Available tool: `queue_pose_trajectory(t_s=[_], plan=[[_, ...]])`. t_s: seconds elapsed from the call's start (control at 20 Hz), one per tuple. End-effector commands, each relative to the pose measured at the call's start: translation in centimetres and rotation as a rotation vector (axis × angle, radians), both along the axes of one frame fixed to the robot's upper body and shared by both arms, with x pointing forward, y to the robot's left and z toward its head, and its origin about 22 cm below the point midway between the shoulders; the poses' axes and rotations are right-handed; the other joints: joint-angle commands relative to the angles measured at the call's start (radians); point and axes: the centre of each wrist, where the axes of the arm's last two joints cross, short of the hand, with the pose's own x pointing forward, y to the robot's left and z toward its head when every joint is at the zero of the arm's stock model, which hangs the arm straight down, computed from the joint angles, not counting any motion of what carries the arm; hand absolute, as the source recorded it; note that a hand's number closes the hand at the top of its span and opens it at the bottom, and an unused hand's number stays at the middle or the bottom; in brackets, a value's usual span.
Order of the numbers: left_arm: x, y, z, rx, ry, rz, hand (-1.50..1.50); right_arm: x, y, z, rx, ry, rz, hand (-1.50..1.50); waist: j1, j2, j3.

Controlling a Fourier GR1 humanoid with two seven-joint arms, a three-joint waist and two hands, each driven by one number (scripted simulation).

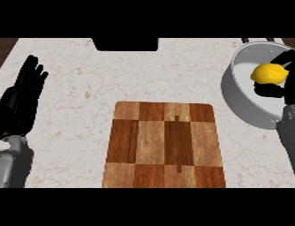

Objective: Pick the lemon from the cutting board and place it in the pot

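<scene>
The grey forearms enter from the lower edge of the frame, nearest the viewer, one at the lower left and one at the lower right. Following the right forearm up, the right hand sits at the upper right of the frame, its black fingers curled round the lemon, which shows bright yellow against the palm. Hand and lemon are both inside the outline of the pot, whose grey wall curves round them and whose pale interior shows behind the fruit (whether the lemon already rests on the bottom or hangs just above it cannot be told from this angle).

Further out, the cutting board lies in the lower middle of the frame, its checkered wood bare. The left hand rests open at the left edge, fingers straight and pointing up.

As a judgement, the carry is done and the placing step is in hand. The next move calls for uncurling the fingers so the lemon settles in the pot, then lifting the hand clear of the rim.
</scene>
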Motion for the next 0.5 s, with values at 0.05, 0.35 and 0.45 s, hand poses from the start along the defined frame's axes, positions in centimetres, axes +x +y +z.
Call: queue_pose_trajectory(t_s=[0.05, 0.35, 0.45], plan=[[-1.6, -0.8, 1.6, -0.033, -0.001, -0.025, 0.0, 3.4, -2.6, -2.2, -0.033, 0.038, -0.038, 1.5, 0.018, -0.001, 0.001], [-1.9, 1.1, 0.1, -0.028, -0.002, -0.004, 0.0, 2.8, -5.2, -6.2, 0.152, 0.133, -0.043, 1.5, 0.009, -0.001, 0.001], [-0.5, -0.9, 0.8, 0.001, -0.023, -0.007, 0.0, 4.2, -4.5, -6.5, 0.232, 0.17, -0.035, -1.5, 0.017, 0.006, 0.002]])
